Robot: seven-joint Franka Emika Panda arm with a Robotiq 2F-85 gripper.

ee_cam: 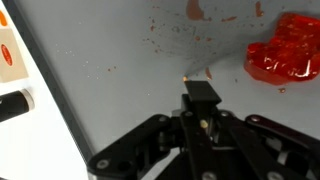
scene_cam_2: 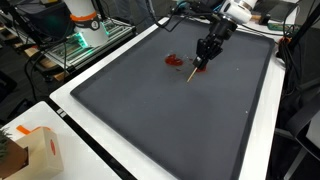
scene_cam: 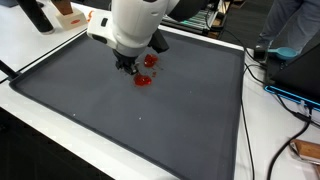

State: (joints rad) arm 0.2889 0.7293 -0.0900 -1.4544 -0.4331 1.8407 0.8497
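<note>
My gripper (scene_cam: 128,67) (scene_cam_2: 203,60) hangs low over the far part of a dark grey mat (scene_cam: 150,125) (scene_cam_2: 180,120). In the wrist view its fingers (ee_cam: 202,97) are closed together on a thin pale stick (scene_cam_2: 192,72) whose tip (ee_cam: 186,75) touches the mat. A red glossy lump (ee_cam: 287,50) (scene_cam: 144,80) (scene_cam_2: 173,61) lies just beside the tip, apart from it. Faint red smears (ee_cam: 195,12) mark the mat beyond. What the stick is cannot be made out.
White table (scene_cam: 40,40) surrounds the mat. An orange-labelled box (ee_cam: 8,55) and a black cylinder (ee_cam: 15,103) lie off the mat's edge. Cables (scene_cam: 290,95) and a person (scene_cam: 300,25) are at the side.
</note>
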